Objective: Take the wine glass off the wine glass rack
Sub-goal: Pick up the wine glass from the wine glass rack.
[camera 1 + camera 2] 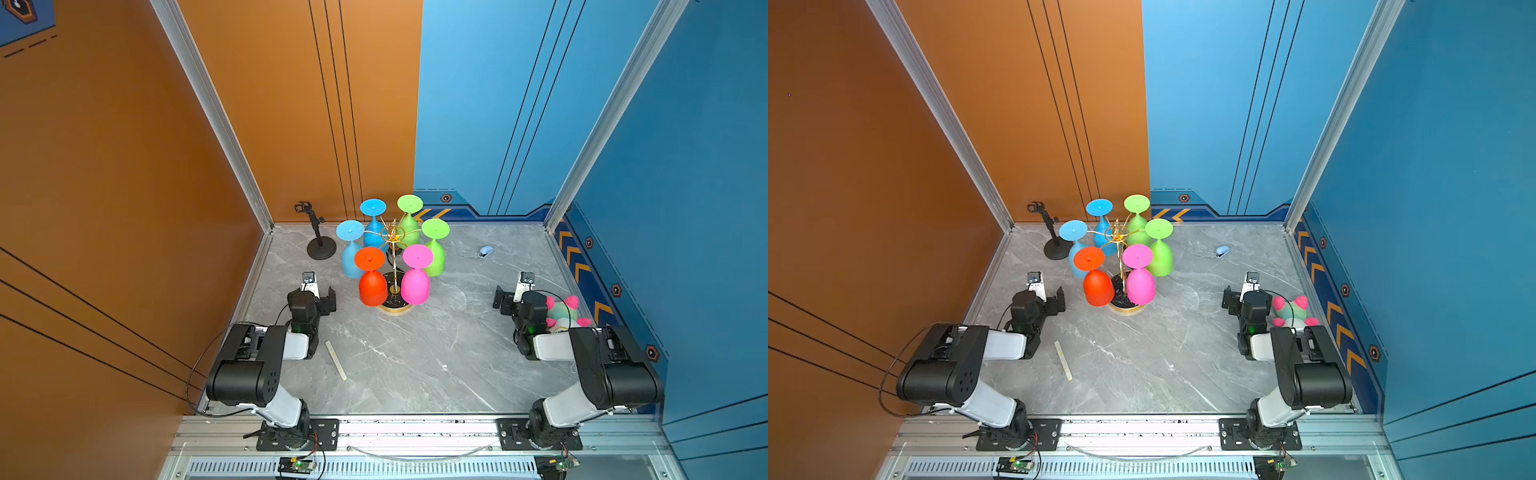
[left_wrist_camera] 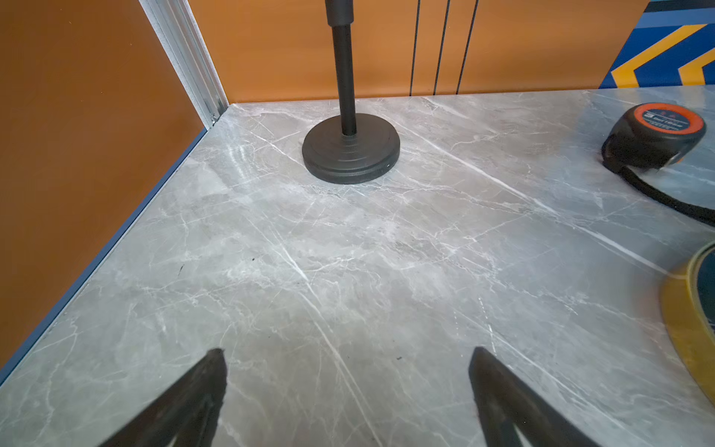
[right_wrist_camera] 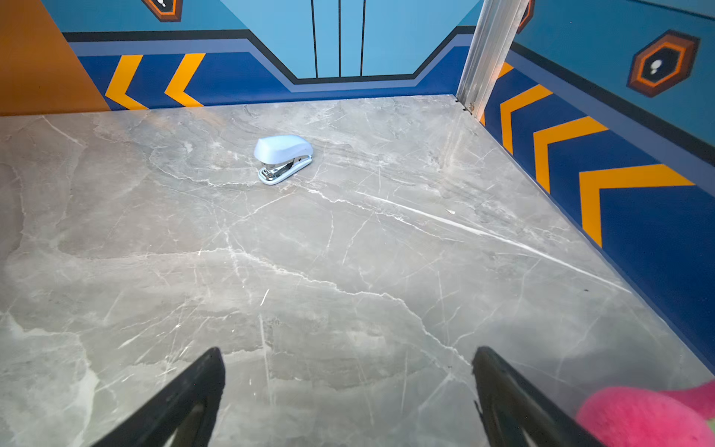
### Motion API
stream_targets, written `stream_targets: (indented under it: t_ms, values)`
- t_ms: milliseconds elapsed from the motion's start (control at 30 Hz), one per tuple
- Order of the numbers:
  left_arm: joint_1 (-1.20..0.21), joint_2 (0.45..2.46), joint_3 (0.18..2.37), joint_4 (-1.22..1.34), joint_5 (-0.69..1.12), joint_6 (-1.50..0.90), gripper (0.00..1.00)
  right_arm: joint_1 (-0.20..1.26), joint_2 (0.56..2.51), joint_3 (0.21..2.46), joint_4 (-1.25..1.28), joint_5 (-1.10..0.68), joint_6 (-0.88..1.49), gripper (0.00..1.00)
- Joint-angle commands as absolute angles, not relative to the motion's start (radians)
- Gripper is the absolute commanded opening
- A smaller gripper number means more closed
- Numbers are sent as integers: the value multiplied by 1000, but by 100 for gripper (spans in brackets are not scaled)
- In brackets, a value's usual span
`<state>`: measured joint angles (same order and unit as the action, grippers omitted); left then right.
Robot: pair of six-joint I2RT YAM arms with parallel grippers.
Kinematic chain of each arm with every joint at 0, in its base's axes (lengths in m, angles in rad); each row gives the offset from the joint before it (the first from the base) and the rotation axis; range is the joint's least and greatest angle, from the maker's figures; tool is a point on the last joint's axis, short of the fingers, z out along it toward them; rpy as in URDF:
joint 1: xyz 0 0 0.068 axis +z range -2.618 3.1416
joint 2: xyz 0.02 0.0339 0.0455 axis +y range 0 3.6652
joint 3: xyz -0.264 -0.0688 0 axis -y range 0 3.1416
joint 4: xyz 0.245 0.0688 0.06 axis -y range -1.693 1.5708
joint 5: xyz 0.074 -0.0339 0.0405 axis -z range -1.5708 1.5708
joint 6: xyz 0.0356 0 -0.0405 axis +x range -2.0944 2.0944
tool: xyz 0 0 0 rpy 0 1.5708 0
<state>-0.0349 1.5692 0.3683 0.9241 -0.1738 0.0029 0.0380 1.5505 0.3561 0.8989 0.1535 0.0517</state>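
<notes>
Wine glass rack far-centre; red wine glass hangs inverted, near-left arm. Left gripper, right gripper both spread wide, empty, well apart from rack. Risk: crowded pink glass struck, slender rack tipped during lift-out.

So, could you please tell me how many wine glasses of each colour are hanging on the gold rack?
Blue wine glasses: 2
Green wine glasses: 2
Red wine glass: 1
Pink wine glass: 1
Total: 6, all upside down on the wine glass rack.
</notes>
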Motion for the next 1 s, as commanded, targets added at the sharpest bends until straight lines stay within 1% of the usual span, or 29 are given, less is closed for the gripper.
stream_targets:
  t_ms: [0, 767, 833, 967]
  values:
    - [-35, 1565, 381, 920, -157, 8, 98, 35, 1546, 373, 907, 139, 57, 100]
    - [-37, 1562, 381, 921, -161, 9, 98, 34, 1546, 374, 908, 141, 58, 100]
    - [-37, 1562, 380, 921, -160, 8, 98, 38, 1526, 391, 858, 179, 67, 100]
    - [-38, 1519, 383, 888, -196, 3, 98, 41, 1431, 457, 669, 204, 70, 100]
